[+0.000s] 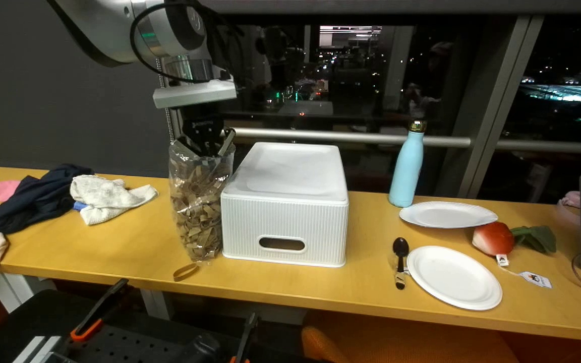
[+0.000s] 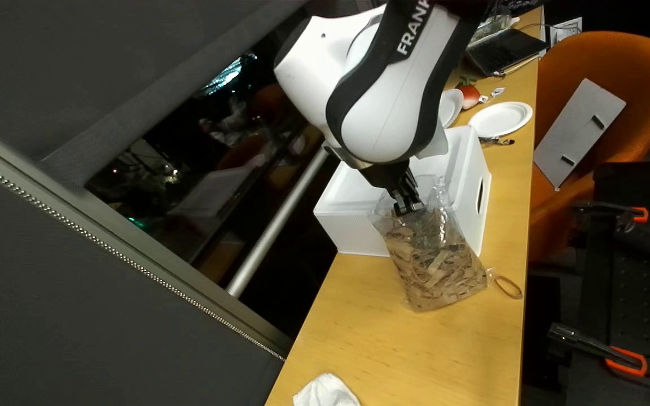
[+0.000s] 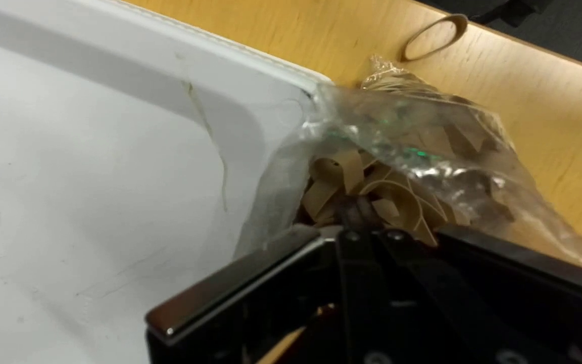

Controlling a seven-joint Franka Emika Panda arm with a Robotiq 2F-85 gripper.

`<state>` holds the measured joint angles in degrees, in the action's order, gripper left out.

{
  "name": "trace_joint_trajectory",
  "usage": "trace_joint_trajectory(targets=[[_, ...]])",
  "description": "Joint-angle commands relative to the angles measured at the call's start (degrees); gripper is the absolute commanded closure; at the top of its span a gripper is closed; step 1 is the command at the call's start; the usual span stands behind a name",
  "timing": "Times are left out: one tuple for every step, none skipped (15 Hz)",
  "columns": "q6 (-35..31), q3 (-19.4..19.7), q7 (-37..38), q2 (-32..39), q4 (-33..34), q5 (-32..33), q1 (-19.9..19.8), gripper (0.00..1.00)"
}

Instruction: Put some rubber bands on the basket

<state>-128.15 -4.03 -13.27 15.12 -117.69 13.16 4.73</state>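
In an exterior view, we find the rubber bands [image 1: 200, 222] below the gripper [image 1: 207, 151], the basket [image 1: 285, 217] just right; with tips obscured, we cannot tell whether the jaws are clenched.

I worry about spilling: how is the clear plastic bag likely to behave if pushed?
The clear plastic bag is probably floppy, as its thin wall is creased near the mouth. It may be bottom-heavy, because the rubber bands lie below an emptier top. A hard push could tip it and spill some, since it stands tall, mouth open.
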Motion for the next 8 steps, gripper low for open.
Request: trace_joint_trajectory(targets=[[-2.67, 0.0, 0.89, 2.61, 1.35, 1.59, 0.39, 1.0], [-3.39, -0.02, 1.02, 2.83, 1.16, 1.64, 0.51, 0.95], [-3.71, -0.06, 0.99, 3.04, 1.11, 1.57, 0.63, 0.85], [-3.93, -0.15, 1.11, 2.84, 0.79, 1.4, 0.74, 0.7], [-4.21, -0.24, 1.25, 2.64, 0.52, 1.39, 0.88, 0.69], [-4.49, -0.34, 1.27, 2.45, 0.27, 1.4, 1.04, 0.64], [-4.45, -0.44, 1.34, 2.25, 0.17, 1.4, 1.17, 0.56], [-4.61, -0.47, 1.36, 2.21, 0.0, 1.46, 1.31, 0.5]])
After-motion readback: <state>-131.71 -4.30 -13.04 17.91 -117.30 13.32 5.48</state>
